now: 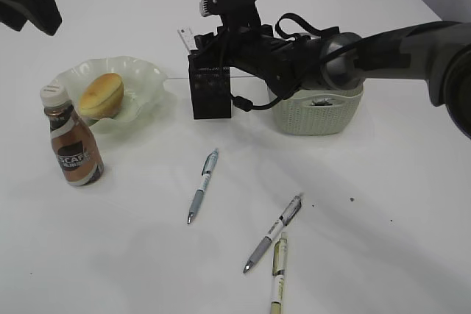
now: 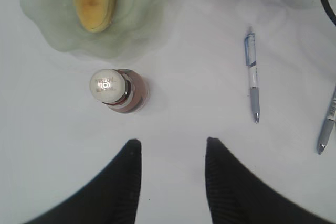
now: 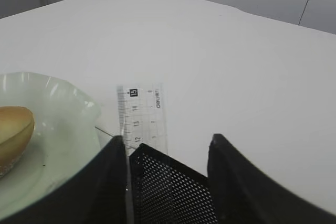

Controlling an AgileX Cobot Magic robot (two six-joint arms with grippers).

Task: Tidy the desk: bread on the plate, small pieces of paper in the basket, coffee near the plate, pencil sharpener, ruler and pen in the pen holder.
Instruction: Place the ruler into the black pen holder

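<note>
Upright ruler [image 3: 140,119] in pen holder [image 3: 173,192], long axis vertical

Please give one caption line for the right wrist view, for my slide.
Open right gripper above the mesh pen holder, ruler standing inside.

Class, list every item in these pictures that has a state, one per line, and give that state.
Bread: on the plate.
Coffee bottle: upright, capped, beside the plate.
Ruler: standing in the pen holder.
Three pens: lying on the table.
Left claw: open, empty.
Right claw: open, over the holder.
</note>
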